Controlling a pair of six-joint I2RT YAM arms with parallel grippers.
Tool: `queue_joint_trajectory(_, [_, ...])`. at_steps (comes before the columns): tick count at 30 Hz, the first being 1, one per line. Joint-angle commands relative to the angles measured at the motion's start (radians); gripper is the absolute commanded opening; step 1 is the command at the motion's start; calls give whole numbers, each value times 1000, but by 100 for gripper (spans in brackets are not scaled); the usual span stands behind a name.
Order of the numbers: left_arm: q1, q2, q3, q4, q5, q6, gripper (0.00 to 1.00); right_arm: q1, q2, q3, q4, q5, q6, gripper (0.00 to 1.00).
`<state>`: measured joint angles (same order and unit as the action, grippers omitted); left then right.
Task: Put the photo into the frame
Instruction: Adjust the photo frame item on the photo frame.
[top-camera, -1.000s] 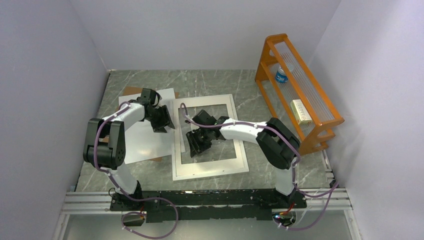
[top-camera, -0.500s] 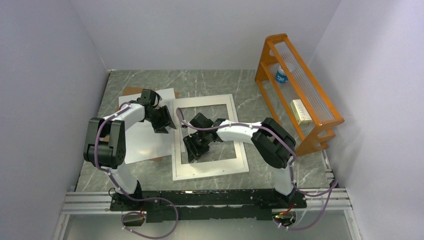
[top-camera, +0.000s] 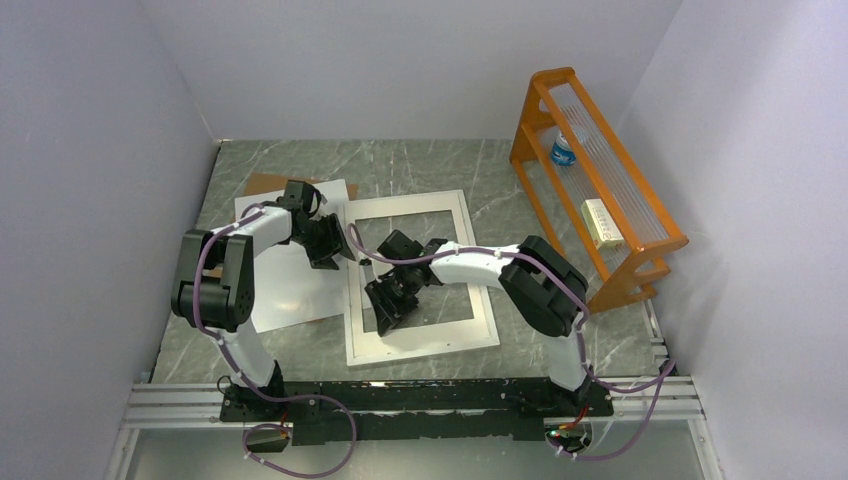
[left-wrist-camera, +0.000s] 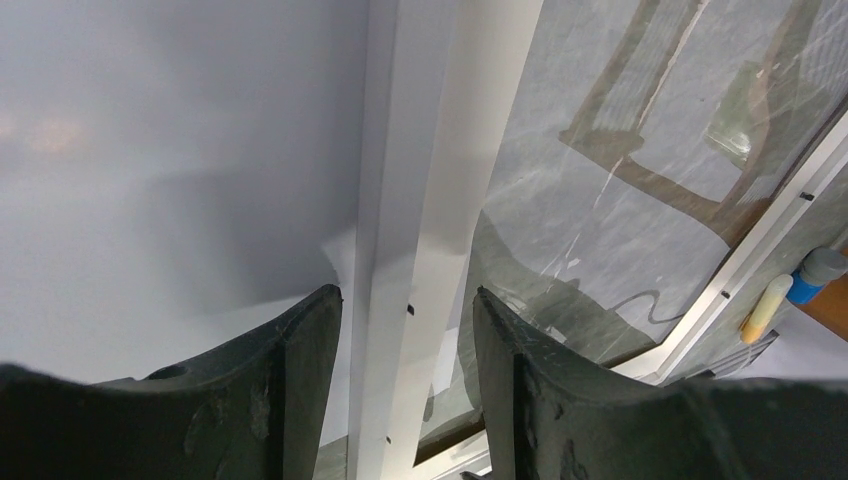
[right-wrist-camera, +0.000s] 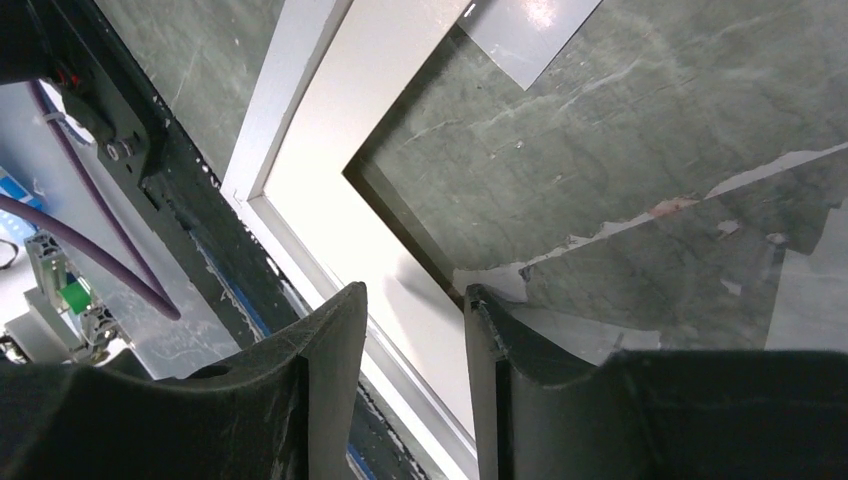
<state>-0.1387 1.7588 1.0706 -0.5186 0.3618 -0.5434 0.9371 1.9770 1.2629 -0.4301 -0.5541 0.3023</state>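
Photo (top-camera: 285, 290) position: the print lies white side up on the brown board (top-camera: 262, 183), left of the left gripper (left-wrist-camera: 405, 300) fingers and outside the frame (top-camera: 420, 342). Those fingers stand apart, straddling the frame's left rail and clamping nothing (we judge they are placed to steady it). The right gripper (right-wrist-camera: 410, 295) fingers are moderately spread and empty, with the white mat (right-wrist-camera: 330, 150) corner just beyond their tips. We judge the mat must lift before loading.
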Motion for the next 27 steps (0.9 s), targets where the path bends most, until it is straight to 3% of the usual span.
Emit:
queue_joint_trajectory(1, [4,11,36,17,23,-1,57,9,-1,23,-58,-58,-7,43])
queue_joint_trajectory(27, [4,-20,46,-6,-6,7,60,7,56,176,-257,29,119,35])
